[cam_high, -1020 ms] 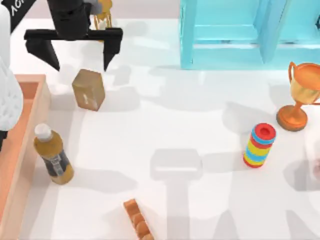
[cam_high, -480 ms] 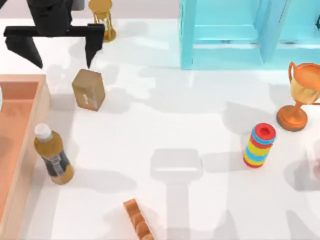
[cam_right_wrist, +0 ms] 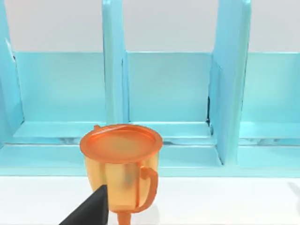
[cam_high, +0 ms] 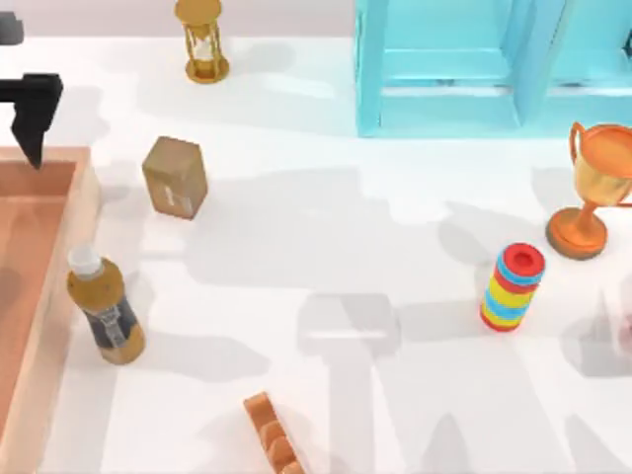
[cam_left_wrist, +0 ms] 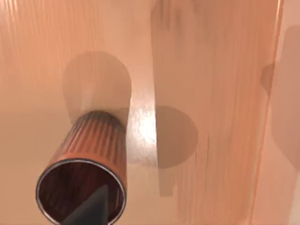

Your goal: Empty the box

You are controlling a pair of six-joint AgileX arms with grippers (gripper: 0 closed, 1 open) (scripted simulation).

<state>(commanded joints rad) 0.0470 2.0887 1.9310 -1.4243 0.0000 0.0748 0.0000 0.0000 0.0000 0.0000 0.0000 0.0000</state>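
Left gripper [cam_high: 30,109] hovers above the box [cam_high: 59,296], jaw state indeterminate; ribbed cup [cam_left_wrist: 89,159] inside looks rigid, light — grip its rim.

A white table [cam_high: 326,247] is seen from above, crossed by soft grey shadows. At its far edge a turquoise crate [cam_high: 454,69] is set, right of centre; its upright slats and a shelf are seen against a pale grey wall [cam_right_wrist: 168,23].
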